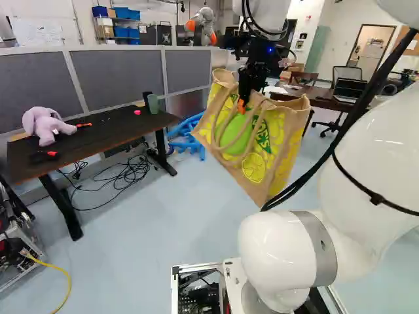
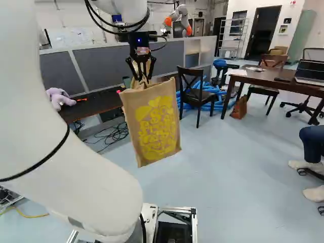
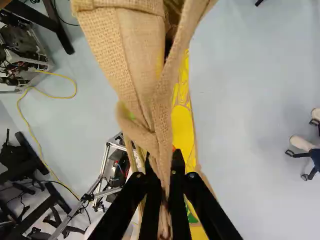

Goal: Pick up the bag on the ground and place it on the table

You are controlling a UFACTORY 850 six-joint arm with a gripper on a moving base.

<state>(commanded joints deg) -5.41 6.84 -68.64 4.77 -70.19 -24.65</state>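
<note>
Arm: reaching forward, my end effector (image 1: 242, 106) pointing down
Grip: clamped on the bag's (image 2: 152, 126) rim
Bag: hanging above the floor (image 1: 150, 242), off the black tabletop's (image 1: 98, 149) right edge
Green print (image 1: 262, 137): left base view, not right

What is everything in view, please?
tote bag: one, tan and yellow, in the claw
desk: one, black, before the partition
plush toy: one, lilac, on the desk
container: one, green, on the desk
cables: several, black, beneath the desk
partition: one, grey, behind the desk
tubing: several, blue, on the floor
table: one, brown, right base view's right
laptop: one, dark, on the table
chairs: several, dark, by the table
another robot: one, white and orange, beyond the partition
arm: one, white, foreground
claw: one, black, shut on the tote bag
</note>
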